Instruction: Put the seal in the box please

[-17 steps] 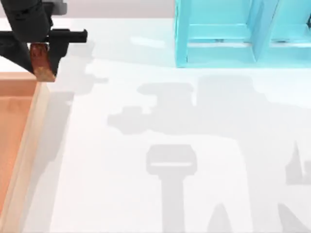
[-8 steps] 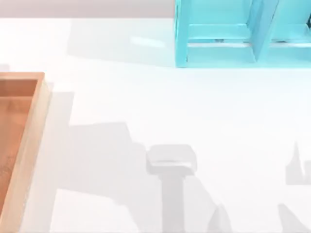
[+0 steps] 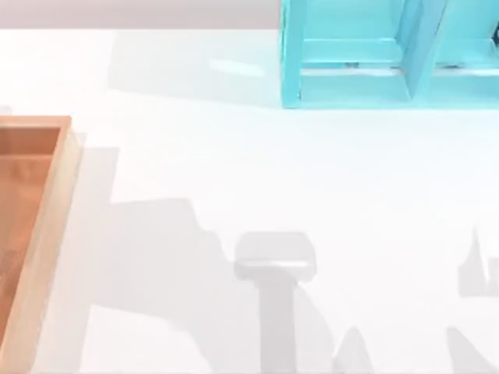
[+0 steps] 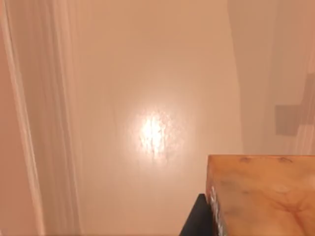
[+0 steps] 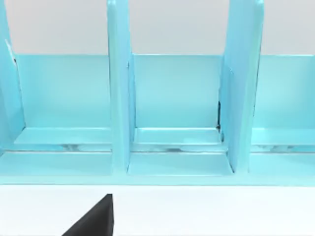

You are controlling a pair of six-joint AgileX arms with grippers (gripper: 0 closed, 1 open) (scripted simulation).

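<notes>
The seal (image 4: 263,196) fills the near corner of the left wrist view, a reddish-brown block with a dotted edge, its broad face turned toward the camera. Which way its long axis runs cannot be told, since only one end of it is in sight. It hangs above the orange-brown floor of the box (image 4: 147,88), apart from that floor, with a bright glare spot on the wood beyond it.

The left arm looks almost straight down into the box, and the pale rim wall runs along one side of its view. A dark finger (image 4: 197,219) of the left claw lies against the side of the seal. The other finger is out of sight, so how far the claw is spread cannot be told.

In the top view, the box (image 3: 54,202) sits at the table's (image 3: 312,171) left edge.

The right arm faces the turquoise shelf (image 5: 172,98) across a strip of white table, and a dark finger (image 5: 96,219) of the right claw juts in just short of the shelf's base. Whether that claw is spread or pressed together cannot be told.
</notes>
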